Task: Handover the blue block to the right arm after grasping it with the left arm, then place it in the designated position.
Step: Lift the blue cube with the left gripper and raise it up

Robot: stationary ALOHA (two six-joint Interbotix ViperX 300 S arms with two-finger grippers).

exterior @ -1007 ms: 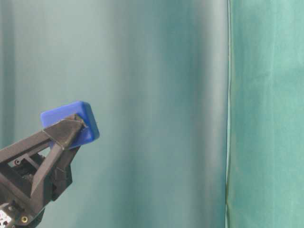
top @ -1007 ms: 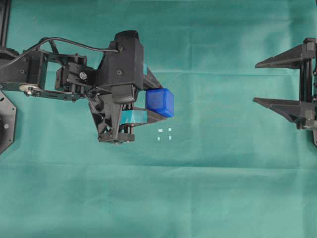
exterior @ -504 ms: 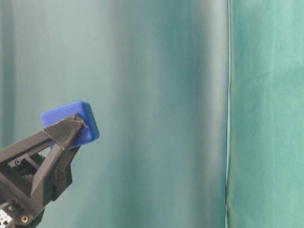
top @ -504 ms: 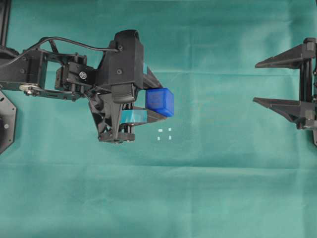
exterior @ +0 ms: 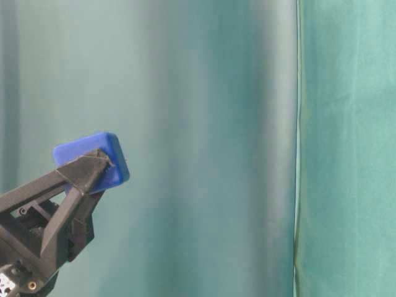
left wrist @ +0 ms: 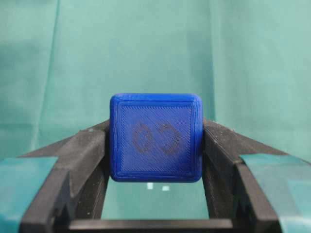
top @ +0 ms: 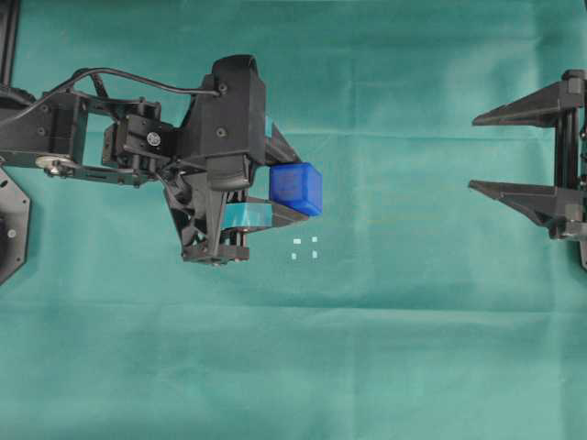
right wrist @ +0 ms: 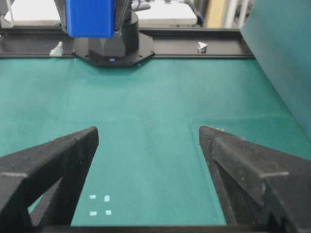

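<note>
The blue block (top: pixel 296 189) is held up off the cloth by my left gripper (top: pixel 292 190), whose teal-taped fingers are shut on its two sides. In the left wrist view the blue block (left wrist: pixel 155 138) fills the gap between the finger pads. From table level the blue block (exterior: pixel 93 162) sits at the fingertip, well above the surface. The designated position (top: pixel 304 247), four small white marks, lies on the green cloth just below and right of the block. My right gripper (top: pixel 473 151) stands open at the far right, empty, pointing toward the block (right wrist: pixel 90 18) across the cloth.
Green cloth (top: pixel 385 348) covers the table, with a green curtain (exterior: pixel 346 148) behind. The left arm's black base (right wrist: pixel 112 46) and a black rail (right wrist: pixel 194 48) stand at the far edge in the right wrist view. The marks (right wrist: pixel 99 205) show between the right fingers.
</note>
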